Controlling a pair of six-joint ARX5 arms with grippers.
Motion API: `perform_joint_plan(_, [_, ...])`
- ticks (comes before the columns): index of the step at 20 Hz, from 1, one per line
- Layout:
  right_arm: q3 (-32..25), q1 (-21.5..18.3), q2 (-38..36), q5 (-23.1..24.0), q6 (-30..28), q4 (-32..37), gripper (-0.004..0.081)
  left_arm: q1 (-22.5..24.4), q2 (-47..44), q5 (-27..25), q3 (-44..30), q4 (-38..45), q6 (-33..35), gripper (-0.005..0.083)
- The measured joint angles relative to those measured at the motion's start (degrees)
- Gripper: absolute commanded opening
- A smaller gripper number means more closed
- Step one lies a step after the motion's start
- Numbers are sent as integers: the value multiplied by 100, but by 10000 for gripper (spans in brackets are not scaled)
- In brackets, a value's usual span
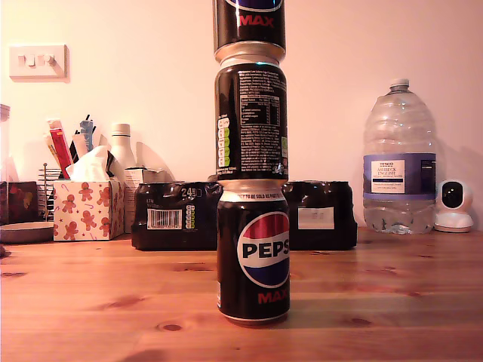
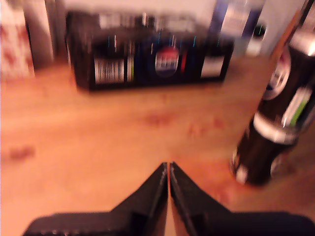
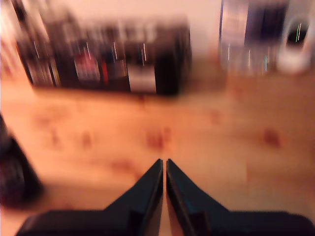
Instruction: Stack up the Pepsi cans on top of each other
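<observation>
My second gripper (image 3: 164,162) over a wooden table (image 3: 221,162)

The picture is blurry. The two black jaws are pressed together with nothing between them. From the tips, a big black pack of cans (image 3: 106,56) sits far off at about eleven o'clock. A clear water bottle (image 3: 248,34) stands at about one o'clock, with a small white camera (image 3: 297,42) just beside it. A dark can (image 3: 15,174) shows near nine o'clock, apart from the jaws.
</observation>
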Motion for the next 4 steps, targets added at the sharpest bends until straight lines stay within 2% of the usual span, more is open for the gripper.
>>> perform_joint_plan(4, [-9, 0, 0, -2, 0, -651, -10, 0, 0, 0, 0, -579, 0, -19])
